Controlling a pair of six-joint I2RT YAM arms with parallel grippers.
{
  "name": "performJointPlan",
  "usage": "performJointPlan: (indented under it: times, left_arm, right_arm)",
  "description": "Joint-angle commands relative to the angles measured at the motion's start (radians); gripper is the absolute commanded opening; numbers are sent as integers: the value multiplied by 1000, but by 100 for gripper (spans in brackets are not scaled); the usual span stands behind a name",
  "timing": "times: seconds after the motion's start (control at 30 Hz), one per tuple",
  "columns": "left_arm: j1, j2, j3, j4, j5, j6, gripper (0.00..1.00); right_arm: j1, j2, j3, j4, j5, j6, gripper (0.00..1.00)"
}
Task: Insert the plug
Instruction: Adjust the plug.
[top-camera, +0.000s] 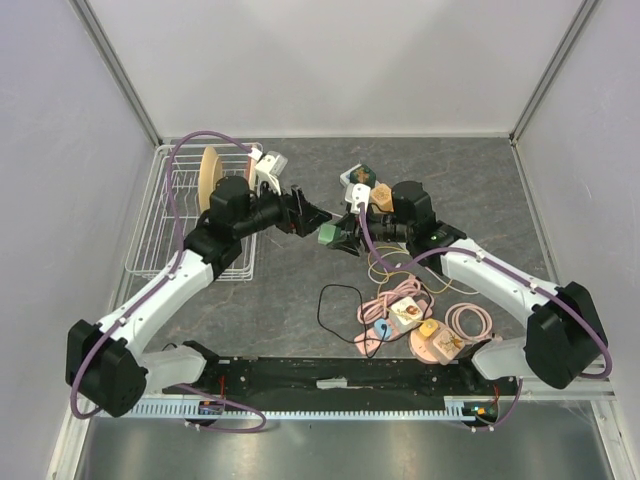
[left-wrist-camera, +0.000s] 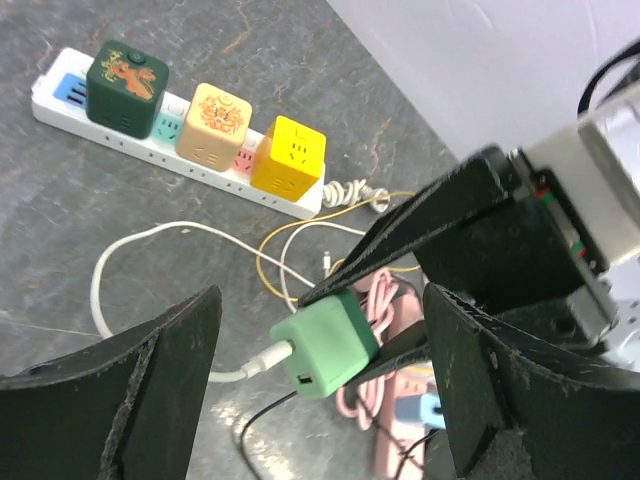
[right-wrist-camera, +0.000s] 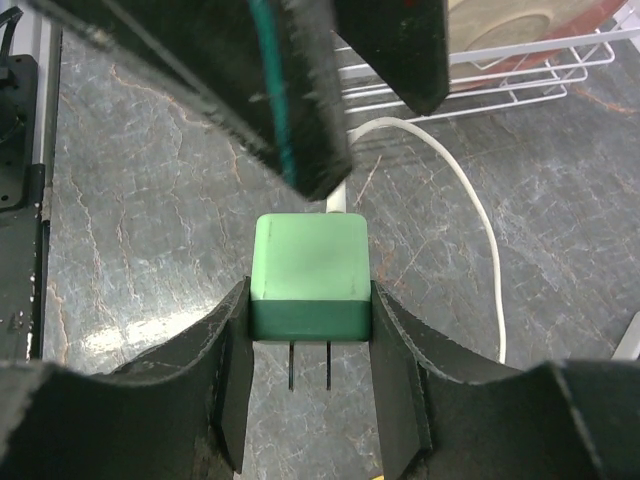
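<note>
walls (top-camera: 330, 60): plain white | tabletop (top-camera: 285, 290): dark grey stone (pale veins) | light: even

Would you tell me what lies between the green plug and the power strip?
Between plug and strip: loops of white cable and yellow cable on tabletop, per the left wrist view.

Pale green cube plug (right-wrist-camera: 310, 275), two bare prongs, pinched in right claw (right-wrist-camera: 310, 300) above desk (top-camera: 470, 180); long white power strip (left-wrist-camera: 165, 148) flat at 1 o'clock.

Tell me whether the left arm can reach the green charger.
Probably yes: the left claw stands open right by the green charger, nothing between them, though the right claw grips its sides.
</note>
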Motion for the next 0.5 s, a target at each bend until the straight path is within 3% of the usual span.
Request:
performJointPlan:
  times: [0.0,0.23,0.47]
  left_arm:
    - [25,50,42,94,-20,-331,86]
    - [39,130,143,-72,-62,-301,85]
    - [41,34,101,-115,-198,-412,84]
  right_arm:
    - [-1,0,-15,114,2,-3,2]
    - [-1,9,-30,169,34,20,2]
    - [-1,9,-63,256,100,74,1]
